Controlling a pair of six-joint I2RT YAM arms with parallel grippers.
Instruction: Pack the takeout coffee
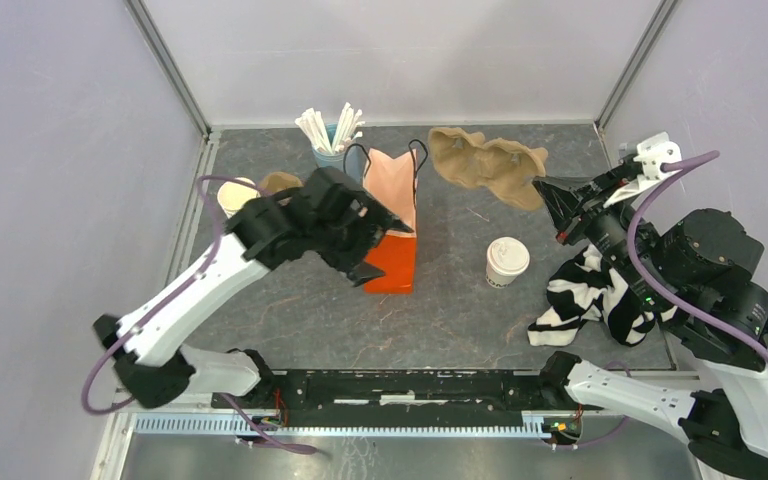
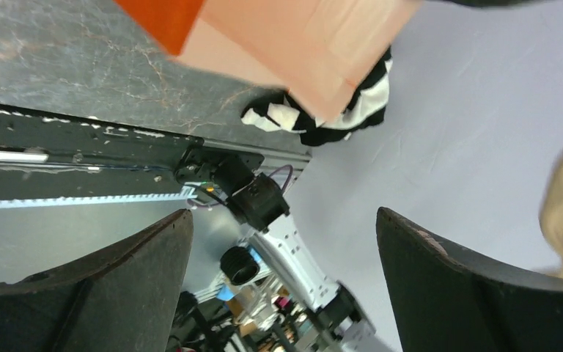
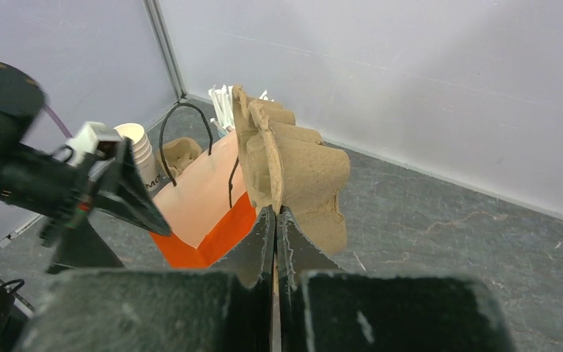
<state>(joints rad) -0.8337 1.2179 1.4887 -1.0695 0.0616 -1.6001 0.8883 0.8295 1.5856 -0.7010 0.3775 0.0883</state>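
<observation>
The takeout coffee, a cream cup with a white lid, stands upright on the grey table right of centre. It is out of both wrist views. An orange paper bag with black handles stands open at the centre, and it also shows in the right wrist view. My left gripper is open and empty in the air near the bag, its fingers wide apart. My right gripper is shut on the edge of a brown pulp cup carrier, held in the air at the back right; the right wrist view shows the carrier upright.
A black-and-white striped cloth lies right of the coffee. A blue cup of white straws stands behind the bag. A stack of lidless cream cups and another brown pulp piece sit at the back left. Walls enclose the table.
</observation>
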